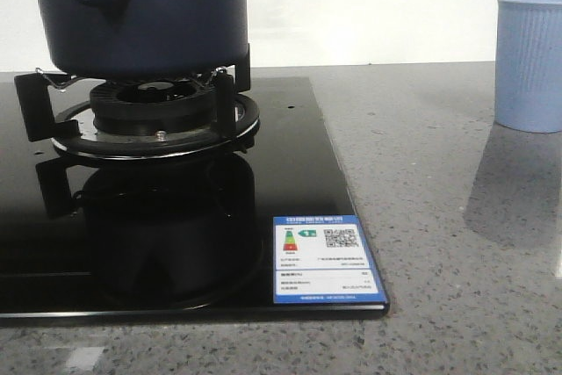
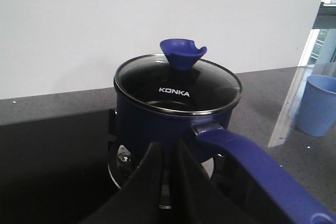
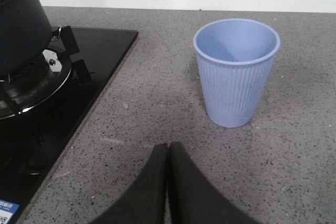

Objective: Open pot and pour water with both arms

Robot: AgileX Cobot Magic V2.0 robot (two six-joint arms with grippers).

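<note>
A large dark navy-blue round pot with a matte finish sits on the black metal burner grate of a glossy black glass gas hob, its clear glass lid in place. The lid carries white "KONKA" lettering and a blue flared knob, and a long blue handle runs from the pot's rim toward the left wrist camera.

The left gripper has its two black fingers drawn almost together, only a thin slit between the tips, and nothing between them. The pot stands directly ahead of it, just beyond the fingertips, with the lid knob higher and farther on; the long handle passes close alongside the fingers. Whether the tips touch the pot wall cannot be told.

The right gripper shows its fingers pressed flat together and holds nothing, poised over the speckled grey stone countertop. A pale blue ribbed plastic cup stands upright on the counter ahead of this gripper and slightly off to one side, apart from the fingers. The hob's edge and the pot lie farther off to the gripper's other side.

In the front view a blue-and-white energy label sits on the hob's near corner, and the cup stands on the counter well clear of the hob.
</note>
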